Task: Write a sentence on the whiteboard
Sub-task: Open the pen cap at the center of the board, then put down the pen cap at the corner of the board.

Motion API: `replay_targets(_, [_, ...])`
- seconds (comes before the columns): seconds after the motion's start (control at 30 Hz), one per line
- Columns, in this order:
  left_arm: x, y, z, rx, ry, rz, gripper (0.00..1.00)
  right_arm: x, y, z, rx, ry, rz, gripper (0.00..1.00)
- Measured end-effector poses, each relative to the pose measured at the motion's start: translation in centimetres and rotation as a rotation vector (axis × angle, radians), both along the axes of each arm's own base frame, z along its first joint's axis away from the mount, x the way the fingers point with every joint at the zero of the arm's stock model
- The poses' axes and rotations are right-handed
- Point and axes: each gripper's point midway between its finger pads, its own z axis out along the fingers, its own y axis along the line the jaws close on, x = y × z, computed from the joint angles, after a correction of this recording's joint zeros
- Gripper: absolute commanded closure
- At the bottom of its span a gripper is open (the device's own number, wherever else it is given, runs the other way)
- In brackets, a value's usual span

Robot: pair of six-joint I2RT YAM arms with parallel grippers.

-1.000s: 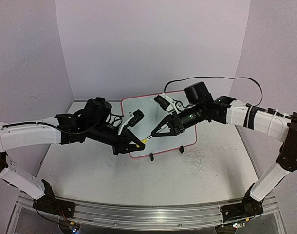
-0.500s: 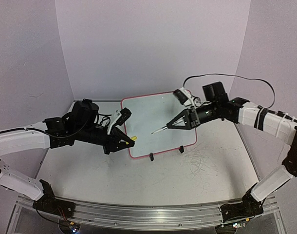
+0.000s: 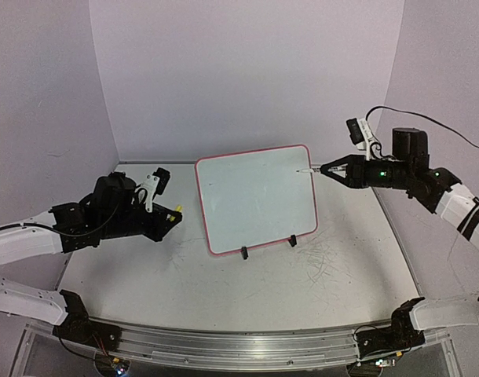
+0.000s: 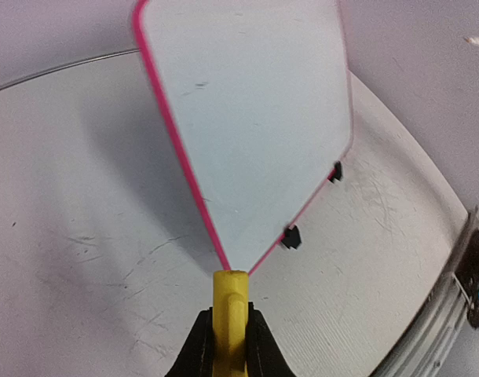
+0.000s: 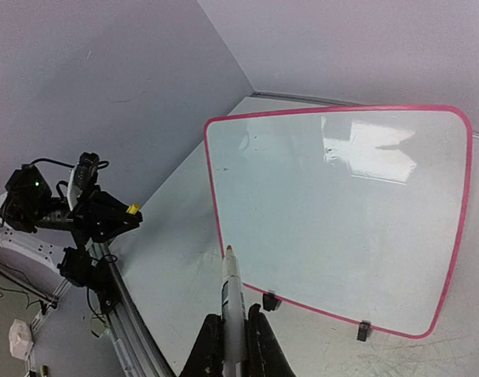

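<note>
The whiteboard (image 3: 255, 196) stands tilted on its black wire stand mid-table, white with a pink-red rim. It also shows in the left wrist view (image 4: 247, 118) and the right wrist view (image 5: 341, 212). No sentence shows on it; its face looks blank. My left gripper (image 3: 173, 214) is left of the board, shut on a yellow marker cap (image 4: 229, 314). My right gripper (image 3: 334, 170) is off the board's upper right corner, shut on a white marker (image 5: 233, 302) whose tip (image 3: 302, 169) points at the board.
Grey scribble scratches mark the table (image 3: 326, 263) in front of the board at the right. Purple walls close in the back and sides. A metal rail (image 3: 239, 345) runs along the near edge.
Both arms have pulled apart from in front of the board: the left with the yellow cap moved left, the right with the uncapped marker moved right and up past the board's corner.
</note>
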Motion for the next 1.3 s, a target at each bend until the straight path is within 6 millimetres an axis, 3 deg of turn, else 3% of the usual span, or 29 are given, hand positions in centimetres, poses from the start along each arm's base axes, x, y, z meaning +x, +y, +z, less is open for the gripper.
replay_targets(0.13, [1.6,3.5,-1.8,-0.024,0.060,0.250,1.00,1.0,-1.2,-0.2,0.010,-0.030,-0.107,1.00])
replay_targets(0.33, [2.5,7.2,-7.2,-0.013,0.216,0.500,1.00,1.6,-2.4,0.2,0.082,-0.051,-0.220,1.00])
replay_targets(0.63, [3.0,7.2,-14.5,0.161,0.339,0.561,1.00,2.6,-1.9,1.2,0.138,-0.079,-0.220,1.00])
replay_targets(0.8, [3.1,7.1,-16.9,0.222,0.365,0.559,1.00,1.7,-3.2,3.6,0.189,-0.163,-0.276,1.00])
replay_targets(0.93, [3.0,7.1,-18.1,0.250,0.381,0.560,1.00,1.5,-4.2,5.3,0.212,-0.224,-0.320,1.00])
replay_targets(1.07, [2.9,7.2,-18.8,0.267,0.392,0.560,1.00,1.8,-4.6,5.2,0.197,-0.237,-0.351,1.00])
replay_targets(1.3, [2.9,7.3,-19.2,0.279,0.397,0.564,0.87,2.1,-5.0,5.1,0.181,-0.251,-0.377,1.00])
